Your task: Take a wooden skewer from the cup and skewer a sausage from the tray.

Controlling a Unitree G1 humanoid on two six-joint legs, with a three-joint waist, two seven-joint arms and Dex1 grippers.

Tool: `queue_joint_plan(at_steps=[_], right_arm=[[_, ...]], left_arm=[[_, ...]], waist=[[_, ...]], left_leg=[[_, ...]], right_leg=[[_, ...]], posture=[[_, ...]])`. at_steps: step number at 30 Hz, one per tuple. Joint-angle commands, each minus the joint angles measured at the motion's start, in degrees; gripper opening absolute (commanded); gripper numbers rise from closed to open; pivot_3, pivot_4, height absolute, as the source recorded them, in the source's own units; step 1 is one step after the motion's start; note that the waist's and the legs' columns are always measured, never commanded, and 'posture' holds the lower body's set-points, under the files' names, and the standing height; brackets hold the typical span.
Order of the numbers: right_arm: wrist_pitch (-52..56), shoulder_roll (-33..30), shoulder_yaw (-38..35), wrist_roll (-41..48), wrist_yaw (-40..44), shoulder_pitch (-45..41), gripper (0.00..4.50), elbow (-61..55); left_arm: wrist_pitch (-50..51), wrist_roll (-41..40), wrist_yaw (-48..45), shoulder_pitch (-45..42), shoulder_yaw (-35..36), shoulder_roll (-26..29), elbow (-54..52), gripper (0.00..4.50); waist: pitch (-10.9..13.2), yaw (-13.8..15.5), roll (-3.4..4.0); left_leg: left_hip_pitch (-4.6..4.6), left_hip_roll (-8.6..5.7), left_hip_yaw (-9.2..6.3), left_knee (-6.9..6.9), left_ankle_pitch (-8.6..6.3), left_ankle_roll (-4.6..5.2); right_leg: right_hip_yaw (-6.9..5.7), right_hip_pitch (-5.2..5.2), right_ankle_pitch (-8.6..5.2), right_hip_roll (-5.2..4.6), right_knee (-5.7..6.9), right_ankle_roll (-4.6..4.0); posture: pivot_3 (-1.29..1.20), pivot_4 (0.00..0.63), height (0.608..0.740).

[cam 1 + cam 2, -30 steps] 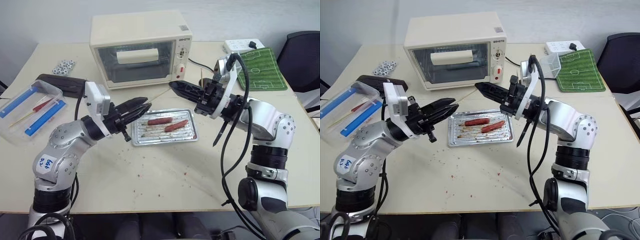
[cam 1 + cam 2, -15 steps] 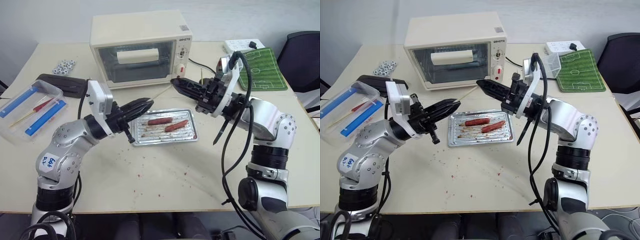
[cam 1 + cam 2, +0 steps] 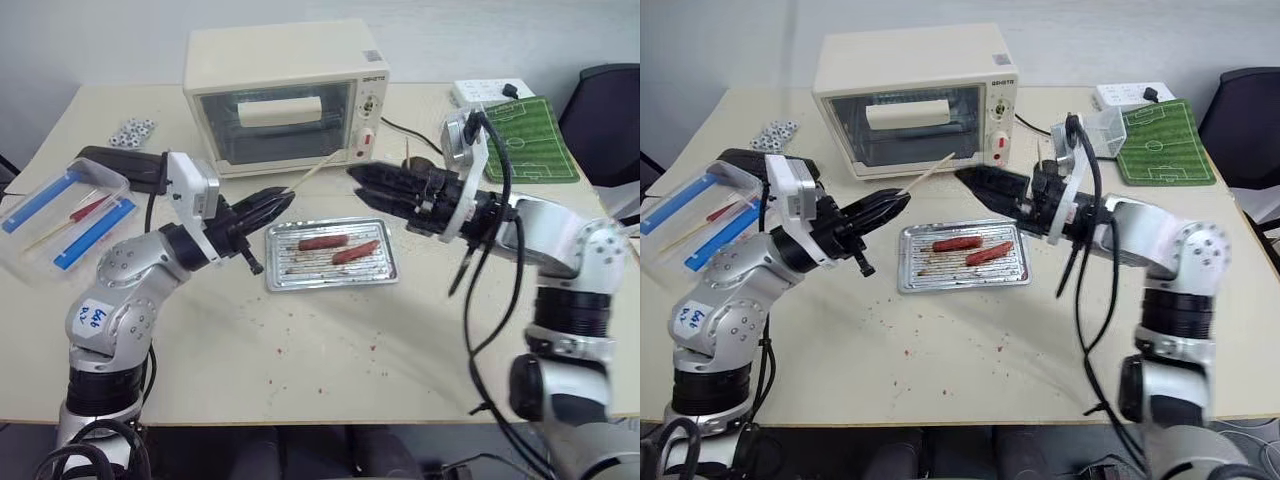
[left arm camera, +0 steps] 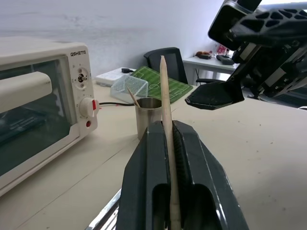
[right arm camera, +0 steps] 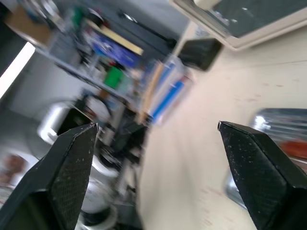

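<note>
The left gripper (image 3: 280,199) has its black jaws clamped on the thin, pale wooden skewer (image 3: 315,171), which slants up past the jaw tips toward the cream toaster oven (image 3: 285,95) above the beige tabletop (image 3: 330,350). The right gripper (image 3: 362,176) hangs just beyond the skewer's free end with its jaws spread wide and nothing between them, above the far right corner of the flat, shiny, stained metal tray (image 3: 331,279). On the tray lie the lighter reddish-orange sausage (image 3: 354,251) and its darker red-brown twin (image 3: 322,241) side by side, and the small shiny steel cup (image 4: 148,116) stands behind, near the oven's knob side, with another stick in it.
</note>
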Motion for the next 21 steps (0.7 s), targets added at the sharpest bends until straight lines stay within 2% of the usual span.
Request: queue_joint_plan(at_steps=[1, 4, 9, 14, 21], right_arm=[[-7.41, -12.98, 15.91, -28.02, 27.36, -0.46, 3.97, -11.27], [-20.96, -19.4, 27.7, -47.67, 45.29, -0.64, 3.97, -10.68], [-47.18, -17.37, 39.96, -76.03, 61.16, -6.23, 3.97, 4.0], [-60.15, -9.08, 43.09, -88.23, 70.33, -11.5, 3.97, 18.45], [-66.32, -1.36, 41.94, -95.95, 78.45, -15.65, 3.97, 32.18]], left_arm=[[1.69, -2.21, -2.1, 0.21, 4.04, 3.97, -0.99, 0.0], [2.95, -3.17, -3.1, 1.12, 5.39, 6.22, -1.12, 0.0], [6.7, -6.81, -6.52, 6.59, 8.5, 11.06, -4.95, 0.0], [7.96, -8.86, -7.9, 11.98, 11.34, 14.0, -8.51, 0.0], [8.96, -10.19, -5.51, 13.56, 12.89, 14.13, -10.89, 0.0]], waist=[[0.02, 0.01, 0.03], [0.01, -0.27, 0.02], [0.07, -0.42, 0.0], [0.1, -0.33, -0.05], [0.12, -0.19, -0.09]], left_leg=[[0.0, 0.0, 0.0, -0.03, 0.0, 0.0], [0.04, 0.02, 0.0, -0.1, -0.01, 0.0], [0.04, -0.01, 0.06, -0.07, -0.01, 0.0], [0.04, 0.02, 0.01, -0.1, 0.08, -0.17], [0.02, -0.07, -0.04, 0.03, 0.14, -0.28]], right_leg=[[0.0, -0.02, 0.0, 0.01, -0.04, 0.0], [-0.05, -0.03, 0.0, 0.08, -0.18, 0.0], [0.03, -0.06, 0.01, 0.04, -0.12, -0.01], [-0.01, -0.07, 0.01, 0.01, -0.13, -0.02], [-0.1, 0.01, 0.02, -0.13, -0.08, -0.01]], posture=[[0.0, 0.15, 0.74], [0.0, 0.15, 0.74], [0.0, 0.15, 0.74], [0.0, 0.15, 0.74], [0.0, 0.15, 0.74]])
